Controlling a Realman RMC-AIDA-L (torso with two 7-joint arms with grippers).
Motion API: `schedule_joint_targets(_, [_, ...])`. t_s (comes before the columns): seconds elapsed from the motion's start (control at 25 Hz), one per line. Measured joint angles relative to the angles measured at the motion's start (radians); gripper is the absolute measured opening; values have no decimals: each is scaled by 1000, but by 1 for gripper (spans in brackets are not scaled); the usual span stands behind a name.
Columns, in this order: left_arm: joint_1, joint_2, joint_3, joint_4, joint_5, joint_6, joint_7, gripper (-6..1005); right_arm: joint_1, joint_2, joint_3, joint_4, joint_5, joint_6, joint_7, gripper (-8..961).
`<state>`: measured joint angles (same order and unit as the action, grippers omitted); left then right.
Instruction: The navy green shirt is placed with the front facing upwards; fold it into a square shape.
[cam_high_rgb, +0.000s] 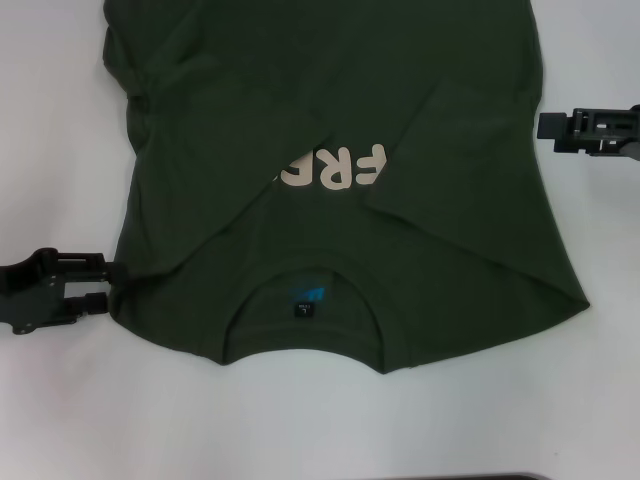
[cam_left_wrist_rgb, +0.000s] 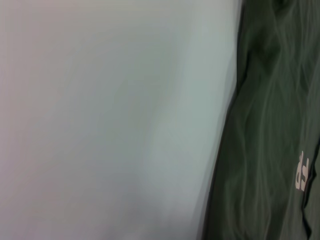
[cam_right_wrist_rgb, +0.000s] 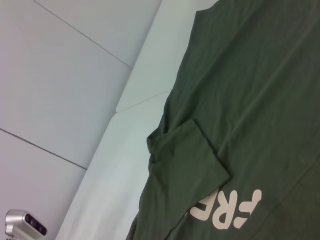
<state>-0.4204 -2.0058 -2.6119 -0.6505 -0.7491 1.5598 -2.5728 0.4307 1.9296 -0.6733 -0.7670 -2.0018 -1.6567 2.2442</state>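
The navy green shirt (cam_high_rgb: 330, 150) lies front-up on the desk (cam_high_rgb: 560, 400), both sides folded inward over the lettering (cam_high_rgb: 335, 168); the lengthwise folds remain. The left hand (cam_high_rgb: 108, 285) touches its shoulder edge, apparently empty; the right hand (cam_high_rgb: 545, 125) waits beside it, empty, though whether it is open or closed is unclear.

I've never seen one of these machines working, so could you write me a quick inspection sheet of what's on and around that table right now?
Surface: plain white table.
Job's things: navy green shirt lies front up, collar toward the robot; both sides are folded inward over the chest, partly covering the cream lettering.
Clutter: nothing seen.
Grippers: left gripper at the shirt's near left edge; right gripper just off the shirt's right edge, apart from the cloth.
Cables: nothing seen.
Surroundings: pale panelled wall beyond the table; a small silver device beside it.
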Motion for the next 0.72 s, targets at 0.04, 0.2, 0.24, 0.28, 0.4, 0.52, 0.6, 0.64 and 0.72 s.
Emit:
schedule_joint_targets(0.04, [0,-1,0,0,0,-2,-1,579,0,0,0,0,0,0,0,851])
schedule_joint_targets(0.2, [0,-2,2,0,-1,-6,-9,578,0,0,0,0,0,0,0,850])
schedule_joint_targets(0.24, [0,-2,2,0,-1,-7,-10,578,0,0,0,0,0,0,0,850])
schedule_joint_targets(0.28, [0,-2,2,0,-1,-7,-11,578,0,0,0,0,0,0,0,850])
schedule_joint_targets(0.4, [-1,-2,8,2,-1,-10,-12,577,0,0,0,0,0,0,0,850])
schedule_joint_targets(0.52, [-3,-2,18,10,-2,-12,-12,577,0,0,0,0,0,0,0,850])
schedule_joint_targets(0.6, [-4,-2,21,10,-2,-12,-12,577,0,0,0,0,0,0,0,850])
schedule_joint_targets(0.64, [-4,-3,22,10,-2,-11,-12,576,0,0,0,0,0,0,0,850])
schedule_joint_targets(0.72, [-5,-6,23,11,-2,-8,-12,576,-1,0,0,0,1,0,0,851])
